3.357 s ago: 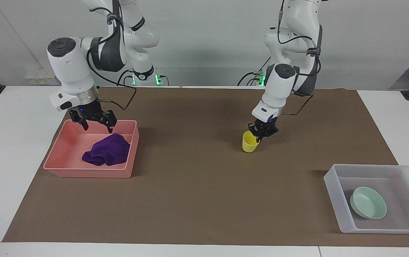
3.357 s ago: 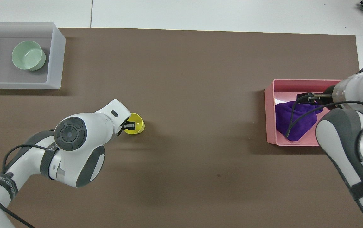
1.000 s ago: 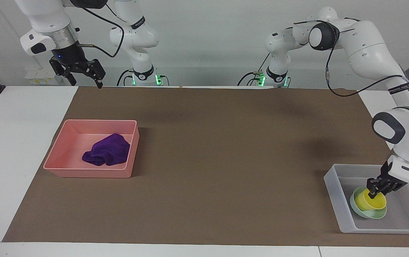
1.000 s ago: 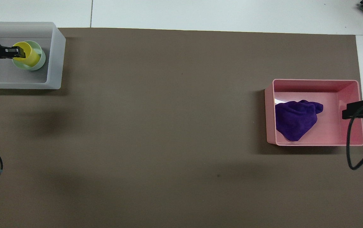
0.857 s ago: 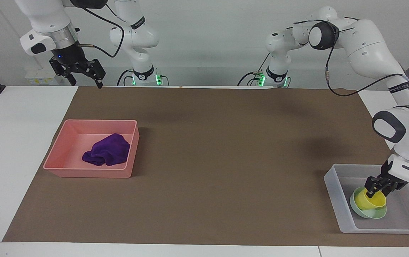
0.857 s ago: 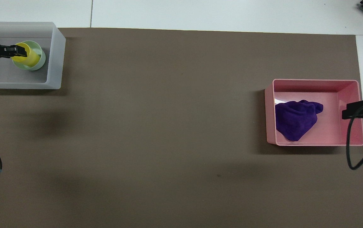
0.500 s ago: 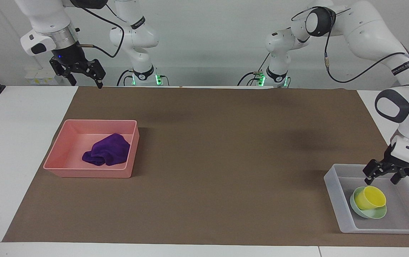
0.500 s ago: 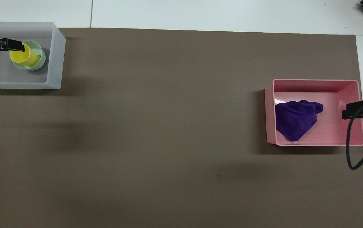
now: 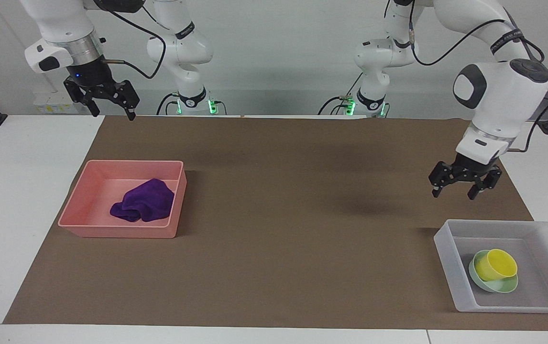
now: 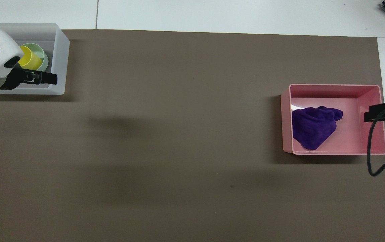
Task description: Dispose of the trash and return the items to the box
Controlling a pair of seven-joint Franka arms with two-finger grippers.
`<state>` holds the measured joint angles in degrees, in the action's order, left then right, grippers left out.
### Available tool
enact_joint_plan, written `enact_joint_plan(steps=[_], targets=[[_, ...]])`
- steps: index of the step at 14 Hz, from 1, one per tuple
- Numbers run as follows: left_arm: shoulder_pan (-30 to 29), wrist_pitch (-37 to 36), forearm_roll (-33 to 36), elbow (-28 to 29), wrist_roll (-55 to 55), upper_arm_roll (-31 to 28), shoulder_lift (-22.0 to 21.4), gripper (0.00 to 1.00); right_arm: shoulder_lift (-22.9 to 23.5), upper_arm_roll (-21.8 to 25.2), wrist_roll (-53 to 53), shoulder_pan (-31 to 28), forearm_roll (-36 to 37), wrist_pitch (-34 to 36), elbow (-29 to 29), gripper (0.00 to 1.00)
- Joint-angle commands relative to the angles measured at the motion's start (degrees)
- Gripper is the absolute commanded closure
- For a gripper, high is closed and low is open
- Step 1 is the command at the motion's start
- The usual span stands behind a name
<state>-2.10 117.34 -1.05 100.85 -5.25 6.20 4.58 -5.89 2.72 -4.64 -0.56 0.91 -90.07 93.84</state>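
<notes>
The yellow cup (image 9: 496, 264) stands tilted inside the mint-green bowl (image 9: 506, 286), which sits in the translucent box (image 9: 444, 248) at the left arm's end of the table. They also show in the overhead view: cup (image 10: 29, 57), bowl (image 10: 43, 56), box (image 10: 59, 60). My left gripper (image 9: 453, 193) is open and empty, raised over the mat beside the box, and shows in the overhead view (image 10: 53, 78). The purple cloth (image 9: 142, 207) lies in the pink bin (image 9: 121, 231). My right gripper (image 9: 114, 113) is open and empty, held high over the table's edge by the bin.
A brown mat (image 9: 274, 215) covers most of the white table. In the overhead view the cloth (image 10: 313, 129) lies in the pink bin (image 10: 333, 88) at the right arm's end, with the right gripper's tip (image 10: 369, 116) over the bin's wall.
My left gripper carried the cup to the box, let it go in the bowl, opened, then rose and drew back. The right gripper rose from the bin and now waits.
</notes>
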Motion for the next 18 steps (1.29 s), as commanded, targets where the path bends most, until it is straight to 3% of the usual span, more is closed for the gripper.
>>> enact_joint_plan(steps=[1,3,9,14,16,18], targets=[[2.2,-7.7,0.9,-2.5,0.7,-0.8,-3.2,0.00,-0.1,-0.4,0.7,-0.4,0.3,-1.1,0.4,0.00],[3.1,-13.9,0.9,-7.3,0.8,-0.8,-2.5,0.00,-0.2,-0.4,0.8,-0.4,0.3,-1.4,0.6,0.00],[3.7,-24.0,1.1,-12.2,0.6,-0.8,-3.8,0.00,-0.2,-0.3,0.8,-0.4,0.3,-1.4,0.7,0.00],[4.4,-25.0,1.1,-12.2,-0.8,-1.8,-5.2,0.00,0.6,1.0,1.2,0.9,0.7,-1.3,0.1,0.00],[10.1,-26.0,1.1,-12.2,-0.8,-8.4,-5.2,0.00,1.7,1.8,1.5,1.7,0.9,-1.0,-1.3,0.00],[10.5,-26.7,0.9,-12.1,-0.8,-9.4,-5.4,0.00,1.9,3.8,1.5,3.5,0.9,-0.8,-1.3,0.00]])
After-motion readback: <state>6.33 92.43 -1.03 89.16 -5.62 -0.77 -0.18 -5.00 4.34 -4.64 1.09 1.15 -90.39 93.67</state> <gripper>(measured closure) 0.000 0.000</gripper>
